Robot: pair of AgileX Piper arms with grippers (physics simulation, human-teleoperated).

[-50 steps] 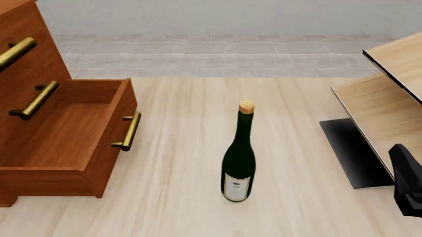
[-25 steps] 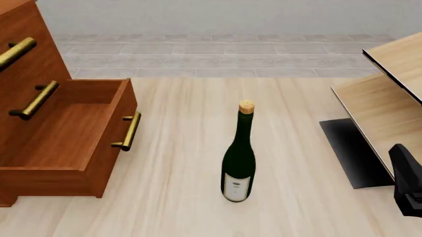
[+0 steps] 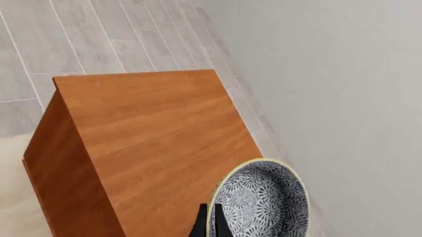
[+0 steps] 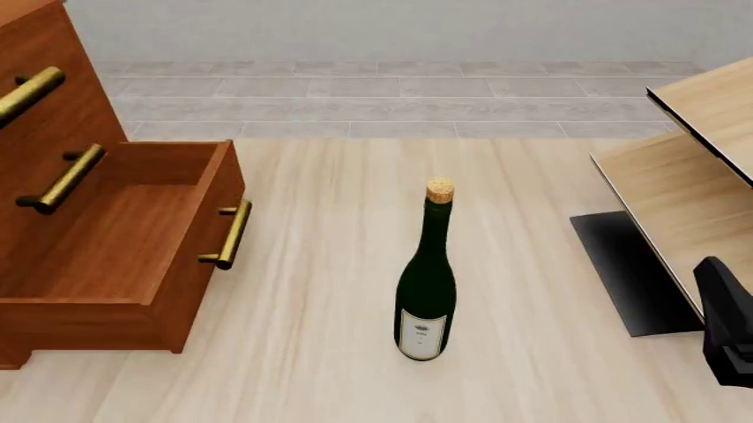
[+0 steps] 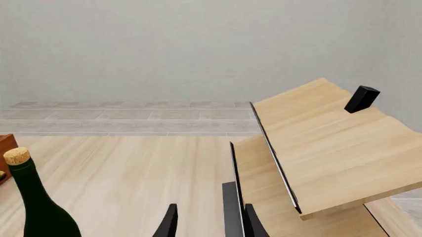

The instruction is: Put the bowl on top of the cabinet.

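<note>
Bowl (image 3: 262,200) is hanging over the cabinet (image 3: 151,148) top, its rim pinched by the left gripper (image 3: 209,224), while the right gripper (image 5: 209,222) is idling with fingers apart beside the wine bottle (image 4: 425,282).

- The bowl (image 3: 264,200): white with blue-grey speckling, tipped on its side, above the cabinet's flat top.
- The cabinet (image 4: 106,220): reddish-brown wood, far left, one brass-handled drawer pulled open.
</note>
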